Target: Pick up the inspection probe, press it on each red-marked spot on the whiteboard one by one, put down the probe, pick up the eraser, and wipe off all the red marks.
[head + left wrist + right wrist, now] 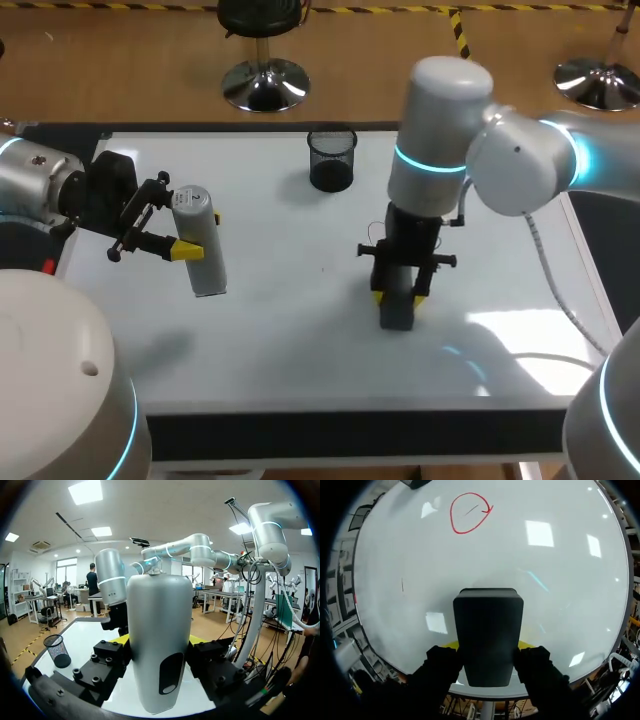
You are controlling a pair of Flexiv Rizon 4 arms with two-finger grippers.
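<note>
The probe (205, 265), a grey cylinder, hangs tilted over the whiteboard's (280, 330) left part, with my left gripper (200, 235) shut on it. In the left wrist view the probe (160, 610) fills the gap between the fingers of the left gripper (159, 640). My right gripper (398, 297) is shut on the dark eraser (397, 315), which stands on the board near the middle. In the right wrist view the eraser (487, 625) sits between the fingers of the right gripper (487, 645), and a red circle mark (470, 512) lies ahead of it. The red mark shows only in part in the head view.
A black mesh cup (332, 160) stands at the back of the board, also seen as the mesh cup (56, 650) in the left wrist view. A thin dark stroke (402, 584) lies on the board beside the eraser. The board's front edge runs some way below the eraser.
</note>
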